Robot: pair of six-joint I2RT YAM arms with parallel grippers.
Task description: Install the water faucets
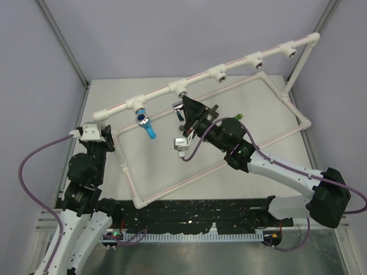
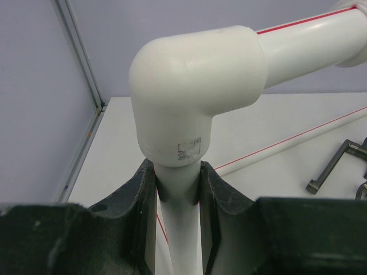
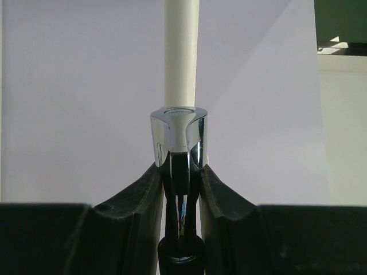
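Chrome faucet (image 3: 179, 136) is pinched between the narrow jaws of the right gripper (image 3: 179, 172), with its shiny head showing just above the jaw tips and a dark stem running down between them. From the top view it is held up off the desk (image 1: 269, 109) at the second socket (image 1: 180, 87) from the left on the raised bar of the frame (image 1: 236, 65). Whether the thread is entered cannot be told. Blue faucet (image 1: 144, 125) hangs from the socket to the left of it. Green faucet (image 1: 239, 117) lies on the desk just behind the right arm, mostly hidden. The jaws of the left gripper (image 2: 179, 177) are clamped on the frame's upright post just under the elbow (image 2: 189, 97) at the left end. Handling, as judged: the chrome faucet is likely solid metal, stiff and heavy for its size, and the polished plating is slippery, so twist-slip in the jaws is to be expected. It is best gripped across the flat sides of the body or handle, never on the threads. The frame looks like light plastic pipe that would flex or slide under turning force, so bracing near the elbow is sensible. Cross-threading is the main risk if the faucet is tilted against the socket.
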